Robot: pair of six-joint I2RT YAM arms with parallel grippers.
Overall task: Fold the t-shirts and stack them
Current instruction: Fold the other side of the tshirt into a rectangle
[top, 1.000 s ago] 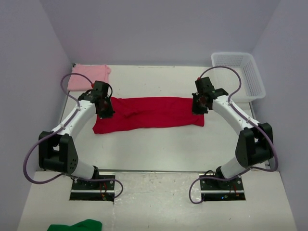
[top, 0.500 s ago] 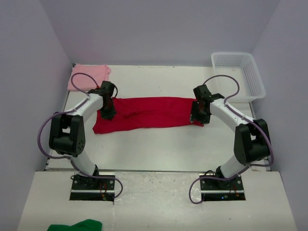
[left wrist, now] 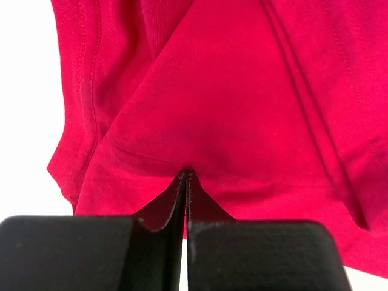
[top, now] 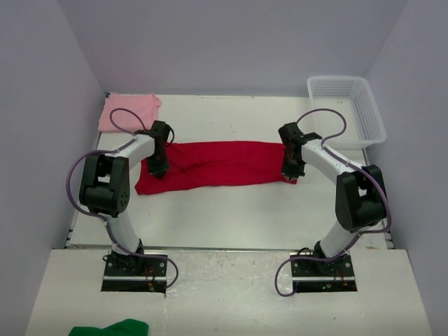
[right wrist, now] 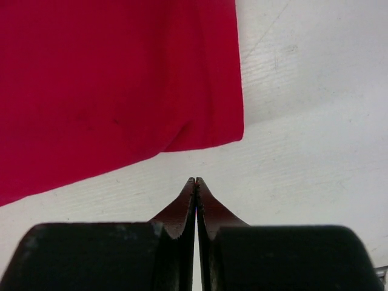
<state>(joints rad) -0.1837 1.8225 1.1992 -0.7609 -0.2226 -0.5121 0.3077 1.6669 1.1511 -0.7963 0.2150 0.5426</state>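
The crimson t-shirt [top: 220,164] lies spread in a long strip across the middle of the table. My left gripper [top: 157,168] is shut, its tips [left wrist: 187,173] pressed down onto the shirt [left wrist: 242,91] near its left end; I see no cloth between the jaws. My right gripper [top: 290,173] is also shut. Its tips [right wrist: 196,180] hover just above bare table just off the shirt's near right corner [right wrist: 109,79], holding nothing. The pink t-shirt [top: 129,110] lies folded at the far left corner.
A white mesh basket [top: 367,115] stands at the far right. A green cloth [top: 112,327] lies on the near ledge by the left base. White walls close in the table [top: 231,210] on both sides and at the back.
Both arms have folded more upright and both wrists have dropped lower at the shirt's ends. The right gripper slid toward the near right corner. The red shirt has barely shifted.
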